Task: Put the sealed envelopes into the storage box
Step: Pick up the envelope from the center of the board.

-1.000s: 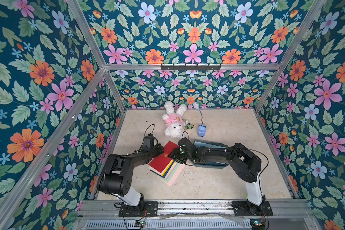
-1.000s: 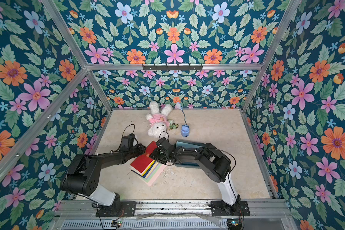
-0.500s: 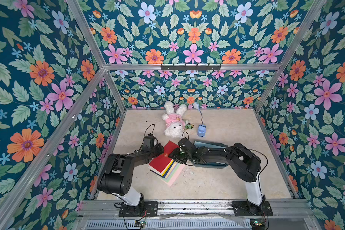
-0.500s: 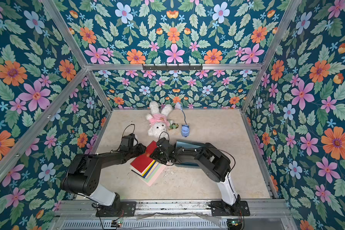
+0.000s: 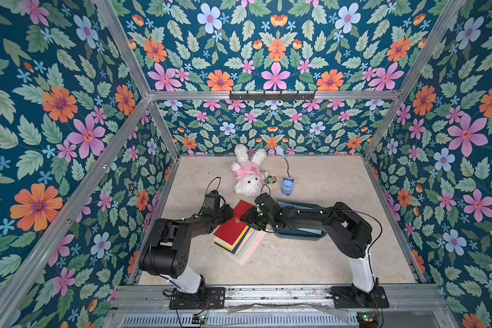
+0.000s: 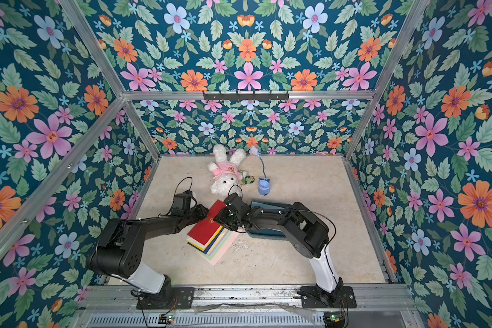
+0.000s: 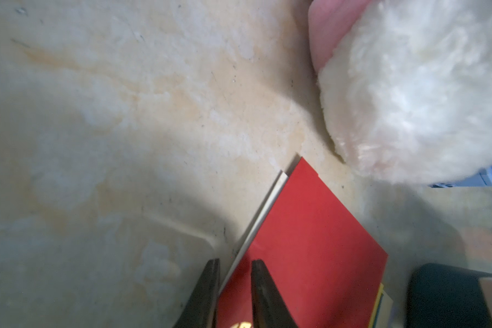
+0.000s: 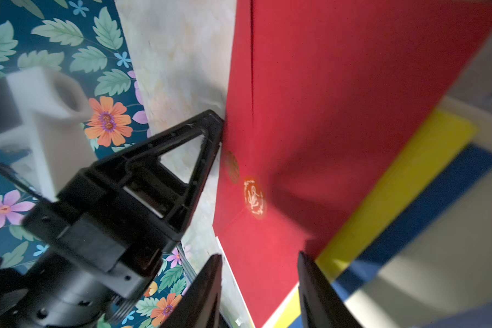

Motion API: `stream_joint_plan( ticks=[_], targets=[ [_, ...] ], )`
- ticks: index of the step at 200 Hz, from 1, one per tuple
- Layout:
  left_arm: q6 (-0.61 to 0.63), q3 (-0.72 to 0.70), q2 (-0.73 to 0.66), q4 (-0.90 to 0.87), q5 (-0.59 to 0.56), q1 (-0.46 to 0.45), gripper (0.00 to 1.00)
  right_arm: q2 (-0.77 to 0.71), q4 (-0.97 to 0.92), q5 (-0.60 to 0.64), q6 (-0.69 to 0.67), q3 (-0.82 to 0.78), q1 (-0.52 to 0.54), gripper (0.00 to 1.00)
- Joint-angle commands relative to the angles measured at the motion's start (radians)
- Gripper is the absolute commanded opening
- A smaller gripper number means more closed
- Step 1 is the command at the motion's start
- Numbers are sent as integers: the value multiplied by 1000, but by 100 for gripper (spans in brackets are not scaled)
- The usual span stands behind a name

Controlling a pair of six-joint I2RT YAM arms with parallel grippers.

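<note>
Currently, likely step: peel the top red envelope [image 5: 233,227] off the sealed envelopes [image 5: 243,245], a fanned stack. Left gripper [image 7: 235,261] at stack's edge, jaws narrowly parted astride the red edge, not nipping. Right gripper [image 8: 259,254] jaws spread about the red corner. Storage box [image 5: 296,204] just beside stack. Close right on red alone; yellow envelope [image 8: 395,176] beneath may follow.

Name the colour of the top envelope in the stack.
The top envelope is red; the right wrist view shows it best.
</note>
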Motion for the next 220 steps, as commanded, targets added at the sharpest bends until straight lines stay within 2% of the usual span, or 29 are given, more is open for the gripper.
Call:
stream_joint_plan(
  ticks=[1,55,125,220],
  targets=[
    [2,-12,4,-152,-1,0,26,-2,26,-12,7,13,1,47],
    [2,-14,3,-152,-2,-1,26,-9,21,-4,4,7,1,47],
    [-1,-25,-11,-155,-18,0,25,-30,-160,155,-118,17,9,48],
    [0,-23,-4,-153,-10,-1,21,3,-110,101,-93,37,6,48]
  ],
)
